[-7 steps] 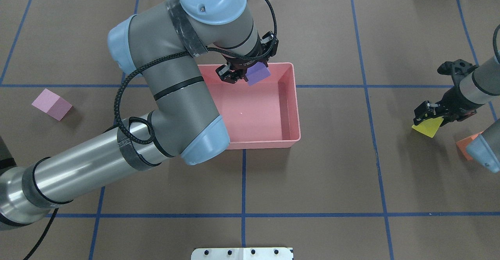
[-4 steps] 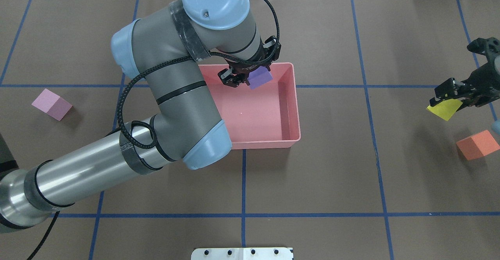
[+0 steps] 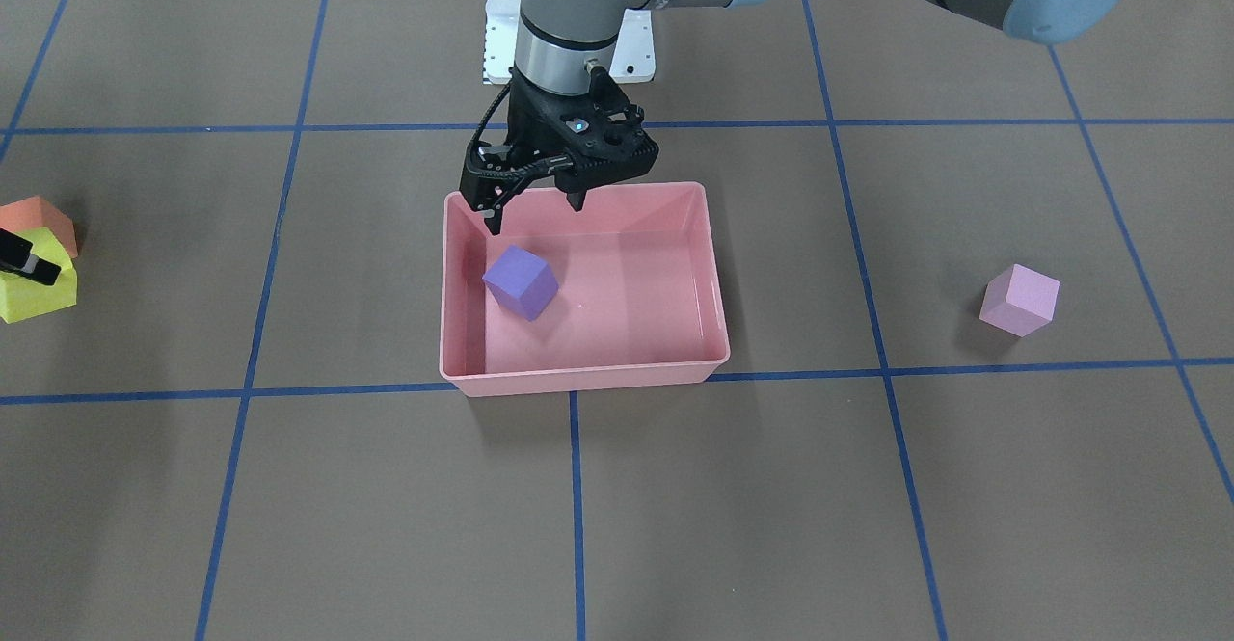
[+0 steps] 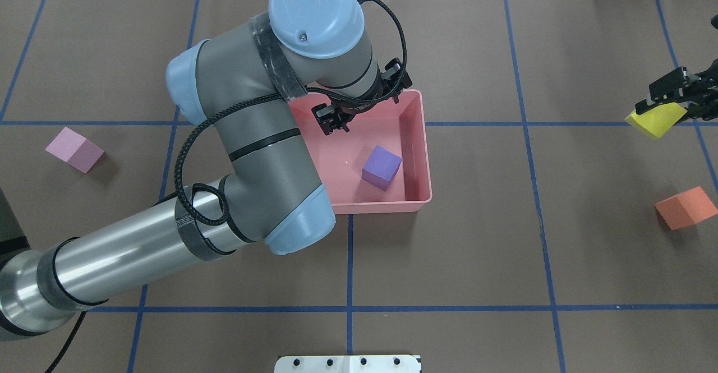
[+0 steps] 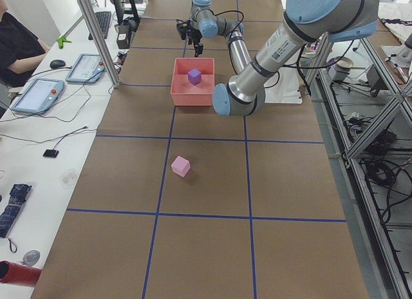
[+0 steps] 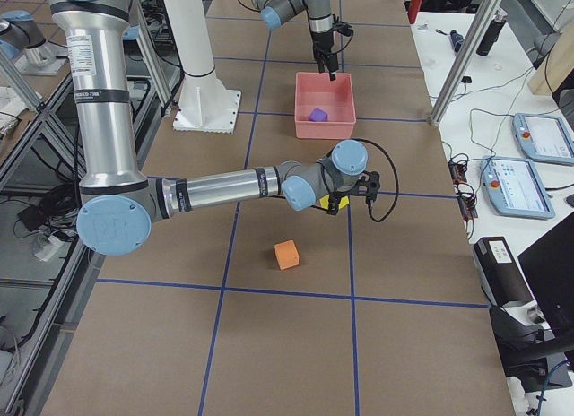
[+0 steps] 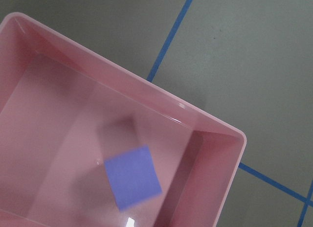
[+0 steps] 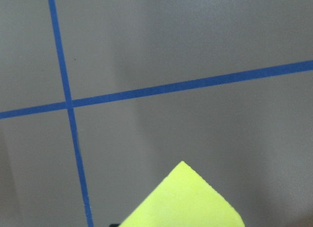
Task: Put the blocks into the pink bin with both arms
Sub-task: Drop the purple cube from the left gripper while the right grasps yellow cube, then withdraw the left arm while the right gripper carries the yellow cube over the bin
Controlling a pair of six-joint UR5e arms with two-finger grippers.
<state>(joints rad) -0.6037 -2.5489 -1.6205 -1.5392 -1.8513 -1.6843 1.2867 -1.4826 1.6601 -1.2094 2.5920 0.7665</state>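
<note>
The pink bin (image 4: 381, 206) sits mid-table and holds the purple block (image 4: 381, 167) near one wall; the left gripper (image 3: 535, 212) hangs above it, jaws spread and empty. The right gripper (image 4: 673, 102) pinches the yellow block (image 4: 655, 119), well apart from the bin, while the orange block (image 4: 685, 208) and pink block (image 4: 74, 149) lie on the table. The matte cubes are judged light, firm and non-slip: grip two opposite flat faces centrally, avoiding corners.

Brown paper table cover (image 4: 449, 238), blue tape grid (image 4: 449, 308); white side desk (image 5: 38, 138) with tablets (image 5: 87, 68), mouse (image 5: 58, 63); aluminium frame post (image 5: 96, 35); seated person (image 5: 16, 44)
</note>
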